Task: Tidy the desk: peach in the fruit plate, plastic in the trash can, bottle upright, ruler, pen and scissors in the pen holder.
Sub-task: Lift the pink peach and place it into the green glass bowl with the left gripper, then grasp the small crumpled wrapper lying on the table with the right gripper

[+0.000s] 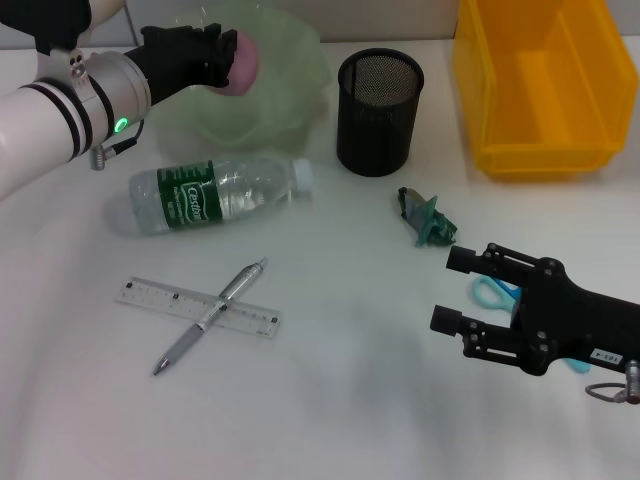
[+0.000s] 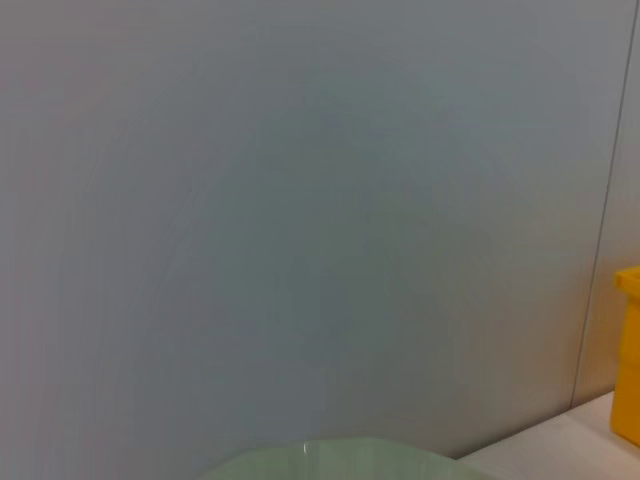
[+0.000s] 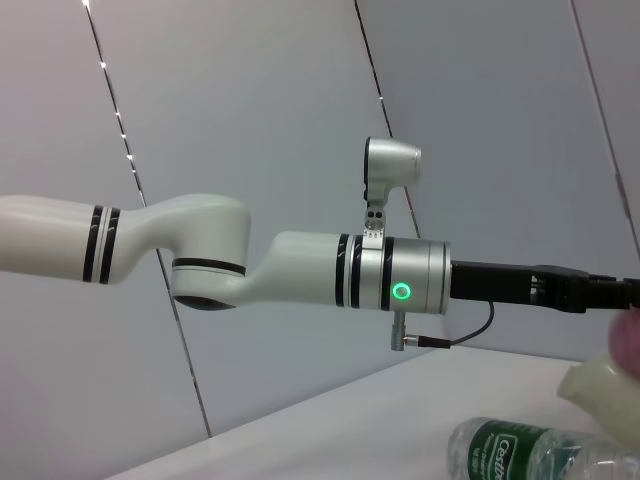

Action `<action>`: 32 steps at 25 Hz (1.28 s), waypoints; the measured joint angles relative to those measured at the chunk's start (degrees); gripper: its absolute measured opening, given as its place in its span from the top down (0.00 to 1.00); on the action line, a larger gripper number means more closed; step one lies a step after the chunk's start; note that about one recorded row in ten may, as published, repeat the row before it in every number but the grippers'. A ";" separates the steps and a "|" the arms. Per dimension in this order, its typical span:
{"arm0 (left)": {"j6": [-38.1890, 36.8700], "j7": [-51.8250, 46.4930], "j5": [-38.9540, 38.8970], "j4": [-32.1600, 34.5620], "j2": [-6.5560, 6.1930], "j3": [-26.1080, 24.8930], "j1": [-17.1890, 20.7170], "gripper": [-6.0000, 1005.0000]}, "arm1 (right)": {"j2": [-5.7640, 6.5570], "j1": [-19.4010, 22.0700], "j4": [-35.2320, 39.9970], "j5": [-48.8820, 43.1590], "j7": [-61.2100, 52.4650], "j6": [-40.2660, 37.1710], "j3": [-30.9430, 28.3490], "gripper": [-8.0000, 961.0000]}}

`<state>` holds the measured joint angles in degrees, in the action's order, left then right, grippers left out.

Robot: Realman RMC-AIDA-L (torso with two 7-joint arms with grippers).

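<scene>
My left gripper (image 1: 222, 58) is shut on the pink peach (image 1: 246, 62), holding it over the pale green fruit plate (image 1: 290, 75) at the back left. The bottle (image 1: 215, 192) lies on its side in front of the plate. The pen (image 1: 212, 312) lies across the clear ruler (image 1: 150, 296). The black mesh pen holder (image 1: 379, 100) stands at the back centre. Crumpled green plastic (image 1: 430, 221) lies in front of it. My right gripper (image 1: 456, 291) hovers open over the scissors (image 1: 490, 292), whose blue handles are partly hidden. The yellow trash can (image 1: 535, 80) stands at the back right.
The right wrist view shows my left arm (image 3: 300, 270), the bottle (image 3: 520, 452) and the plate's rim (image 3: 600, 390). The left wrist view shows the wall, the plate's rim (image 2: 340, 458) and a yellow bin corner (image 2: 628, 350).
</scene>
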<state>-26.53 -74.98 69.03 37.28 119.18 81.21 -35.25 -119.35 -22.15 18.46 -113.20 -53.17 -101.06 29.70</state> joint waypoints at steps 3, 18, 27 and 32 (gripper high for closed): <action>-0.02 0.02 0.17 -0.03 0.00 0.00 -0.03 0.82 | 0.00 -0.33 0.00 0.00 0.00 0.36 0.00 0.20; -2.12 0.01 0.18 0.42 -0.01 0.39 0.41 0.36 | 0.00 -0.64 0.00 0.09 0.00 0.91 0.00 0.20; -13.68 0.01 0.12 3.09 -0.42 -0.38 3.07 0.32 | 0.06 -0.46 0.00 0.09 0.00 0.94 -0.02 0.20; -23.10 1.58 -3.65 7.07 -0.46 -0.87 8.31 0.24 | 0.09 -0.05 0.00 0.09 0.00 0.70 -0.49 0.20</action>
<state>-49.63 -73.40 65.37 44.35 118.72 80.34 -26.94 -119.26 -22.20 18.46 -113.11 -53.17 -100.36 29.20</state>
